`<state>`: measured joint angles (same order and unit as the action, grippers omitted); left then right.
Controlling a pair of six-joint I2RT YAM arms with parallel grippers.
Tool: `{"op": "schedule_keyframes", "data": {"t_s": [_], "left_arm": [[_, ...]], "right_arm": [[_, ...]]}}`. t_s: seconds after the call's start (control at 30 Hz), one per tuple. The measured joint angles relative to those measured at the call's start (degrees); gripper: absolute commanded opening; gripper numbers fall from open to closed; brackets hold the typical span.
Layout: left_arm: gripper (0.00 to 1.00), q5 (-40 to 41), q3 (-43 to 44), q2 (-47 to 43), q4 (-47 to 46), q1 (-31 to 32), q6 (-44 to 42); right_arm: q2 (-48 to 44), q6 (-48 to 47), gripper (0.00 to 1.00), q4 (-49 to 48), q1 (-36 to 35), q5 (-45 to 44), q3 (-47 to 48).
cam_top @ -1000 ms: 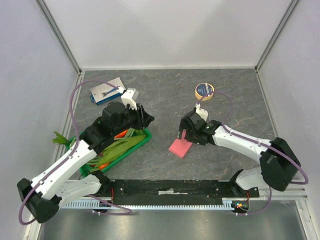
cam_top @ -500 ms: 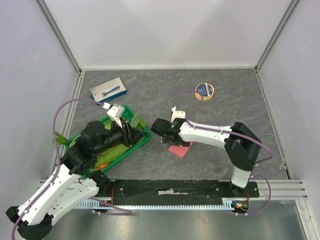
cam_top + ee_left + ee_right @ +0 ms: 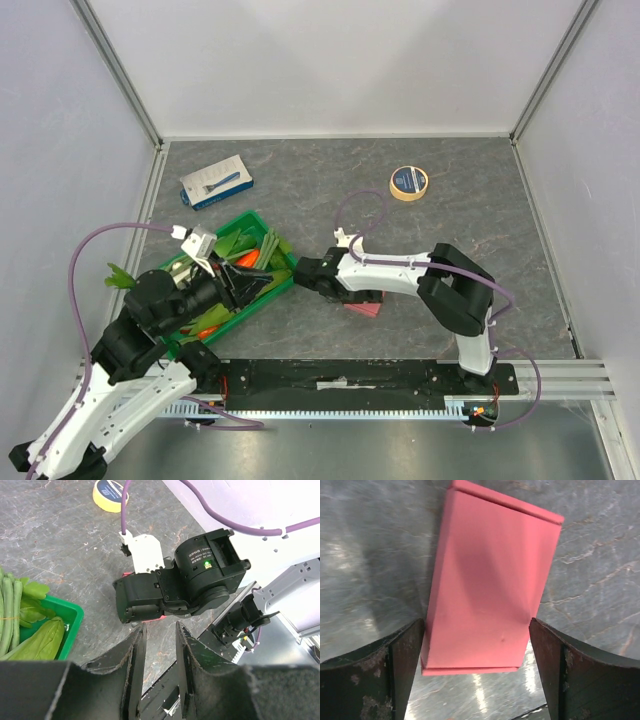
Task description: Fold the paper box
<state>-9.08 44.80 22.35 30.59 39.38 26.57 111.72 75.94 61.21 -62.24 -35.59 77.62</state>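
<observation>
- Over the box the right claw hangs spread wide, with a finger on each side of the near end. Neither one clearly touches the card, and nothing is held.
- From overhead the box lies on the table, mostly hidden beneath the right arm. Only a pink edge shows.
- Left of the box, the left claw hovers over the crate with a narrow gap between its fingers and nothing in it.
- Risk: if the right claw closes across the box's width, the thin card is likely to bow or crease in the wrong place rather than fold along a score line.
- Risk: a finger that lands on top of the box instead of beside it could pin it, or shove it along the smooth table and twist it out of line.
- Risk: these views do not show which flaps are loose, so a fold started on a guess may leave a flap jammed outside.
- Risk: the two wrists are near each other just left of the box, so a reach by the left claw toward the box could knock the right arm.
- Risk: if the left claw drops low over the vegetables, a sideways sweep may snag leaves or tip the crate.
</observation>
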Motion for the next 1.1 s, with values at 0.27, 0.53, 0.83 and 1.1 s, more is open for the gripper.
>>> {"op": "schedule_keyframes", "data": {"t_s": [0.27,0.53,0.83,1.1], "left_arm": [[0.36,0.61,0.07,-1.09,1.31,0.00,-0.68],[0.37,1.14,0.07,-1.07,2.16,0.00,-1.18],[0.36,1.14,0.09,-1.05,2.21,0.00,-1.46],[0.36,1.03,0.20,-0.96,2.19,0.00,-1.77]], "right_arm": [[-3.37,-12.94,0.93,-5.14,3.52,-0.96,-5.95],[-10.62,-32.33,0.84,-15.98,13.07,6.62,-13.97],[-10.38,-50.64,0.75,-19.04,25.70,14.21,-13.14],[-7.67,-64.76,0.82,-18.60,33.03,17.05,-10.23]]}}
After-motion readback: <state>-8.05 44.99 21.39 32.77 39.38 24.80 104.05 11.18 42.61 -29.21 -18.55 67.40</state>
